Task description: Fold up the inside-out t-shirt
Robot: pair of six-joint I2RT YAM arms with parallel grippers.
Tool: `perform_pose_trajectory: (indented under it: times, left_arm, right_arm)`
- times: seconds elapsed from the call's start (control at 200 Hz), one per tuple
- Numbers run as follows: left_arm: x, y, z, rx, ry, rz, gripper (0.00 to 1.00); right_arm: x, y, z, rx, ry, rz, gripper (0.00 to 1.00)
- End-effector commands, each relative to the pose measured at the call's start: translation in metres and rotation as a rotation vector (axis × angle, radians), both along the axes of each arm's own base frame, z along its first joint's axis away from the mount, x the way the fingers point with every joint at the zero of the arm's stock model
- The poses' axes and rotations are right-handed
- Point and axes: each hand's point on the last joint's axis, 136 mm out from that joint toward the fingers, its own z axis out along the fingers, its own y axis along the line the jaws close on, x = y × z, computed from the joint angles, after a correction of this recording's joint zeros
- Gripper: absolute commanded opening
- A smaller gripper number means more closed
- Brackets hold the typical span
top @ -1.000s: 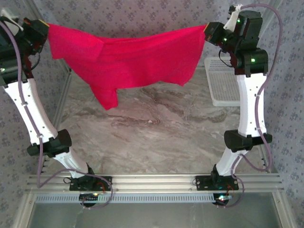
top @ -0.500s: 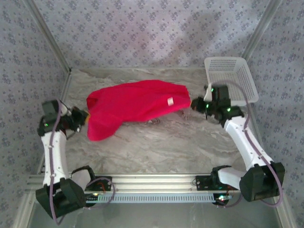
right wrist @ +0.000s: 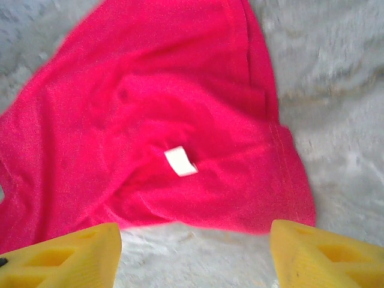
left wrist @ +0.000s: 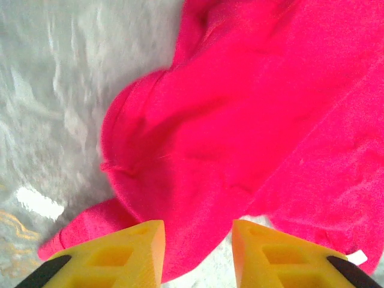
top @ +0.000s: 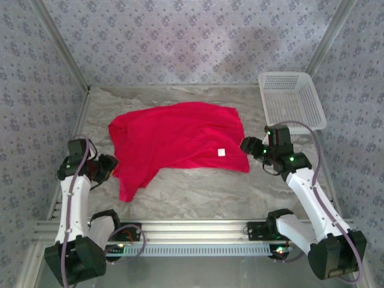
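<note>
- The left gripper (top: 109,167) sits low at the table's left side, just beside the shirt's left edge. In the left wrist view its yellow wedge-shaped fingers (left wrist: 129,255) stand apart, with red cloth and a strip of table showing in the gap.
- The inside-out t-shirt (top: 180,139) lies spread on the grey marble-patterned table (top: 198,192), a little behind the middle. Its long axis runs left to right. A narrow lobe of it trails toward the near left corner.
- The cloth is plain bright red, soft and matte, lying in shallow wrinkles with a stitched hem along the right edge.
- A small white square tag (top: 221,152) lies on its near right part.
- The right gripper (top: 247,146) is just beside the shirt's right edge, its yellow fingers (right wrist: 327,255) spread wide over bare table, holding nothing.
- A white perforated plastic basket (top: 291,99) stands tilted at the far right corner.
</note>
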Motion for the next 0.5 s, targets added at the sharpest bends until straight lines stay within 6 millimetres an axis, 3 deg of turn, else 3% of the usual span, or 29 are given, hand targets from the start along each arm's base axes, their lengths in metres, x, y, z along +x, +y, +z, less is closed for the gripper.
perform_pose_trajectory:
  times: [0.0,0.12,0.145,0.16,0.27,0.385,0.495]
  left_arm:
    - [0.026,0.011,0.032,0.139,-0.085,-0.013,0.35]
    - [0.064,-0.016,0.03,0.077,-0.106,-0.08,0.35]
    - [0.069,-0.021,0.024,0.065,-0.089,-0.09,0.35]
    - [0.076,-0.025,0.023,0.059,-0.093,-0.098,0.36]
    - [0.109,-0.049,-0.001,-0.003,-0.052,-0.15,0.36]
    - [0.134,-0.067,-0.032,-0.032,0.02,-0.194,0.34]
    - [0.15,-0.069,-0.065,-0.022,0.112,-0.203,0.34]
  right_arm:
    - [0.031,0.015,0.023,-0.079,-0.063,0.026,0.63]
    - [0.08,0.073,0.014,-0.077,-0.041,0.162,0.59]
    - [0.09,0.086,0.002,-0.081,-0.01,0.198,0.57]
    - [0.1,0.095,0.009,-0.074,-0.024,0.217,0.56]
    - [0.152,0.136,-0.027,-0.03,0.084,0.284,0.47]
    - [0.191,0.162,-0.065,0.01,0.192,0.315,0.49]
    - [0.212,0.157,-0.102,0.028,0.283,0.269,0.5]
